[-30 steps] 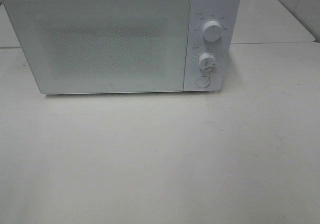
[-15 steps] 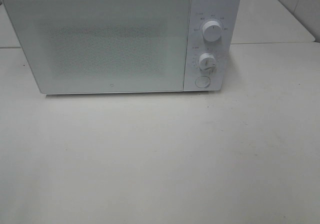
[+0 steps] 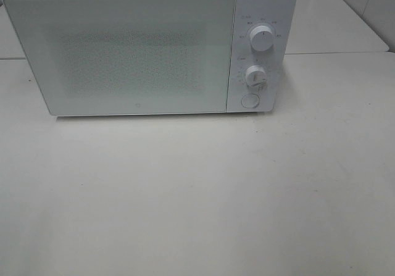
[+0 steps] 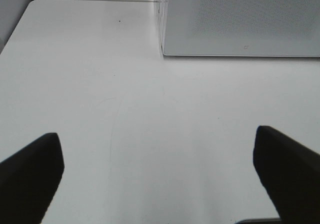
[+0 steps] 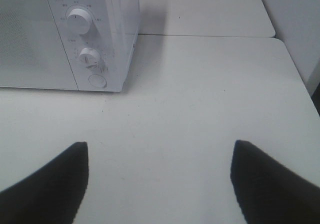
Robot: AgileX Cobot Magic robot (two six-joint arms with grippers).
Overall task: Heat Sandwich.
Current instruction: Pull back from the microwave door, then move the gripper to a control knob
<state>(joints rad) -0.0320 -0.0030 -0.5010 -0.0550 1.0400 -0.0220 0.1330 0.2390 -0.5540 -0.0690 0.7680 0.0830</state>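
Microwave (image 3: 136, 54), door shut, on counter (image 3: 197, 196); sandwich not in view, possibly inside, not tellable; left gripper (image 4: 157, 136) and right gripper (image 5: 161, 145) both spread wide, empty, above counter; progress unclear: either nothing begun or heating under way.

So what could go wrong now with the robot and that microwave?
1. The white boxy microwave is shut, and its round white button sits right under the lower white dial. The open right claw could nudge the dial instead.
2. No sandwich shows anywhere, and the frosted door hides the inside, so it might heat nothing.
3. A hard push might slide the microwave on the smooth pale table.
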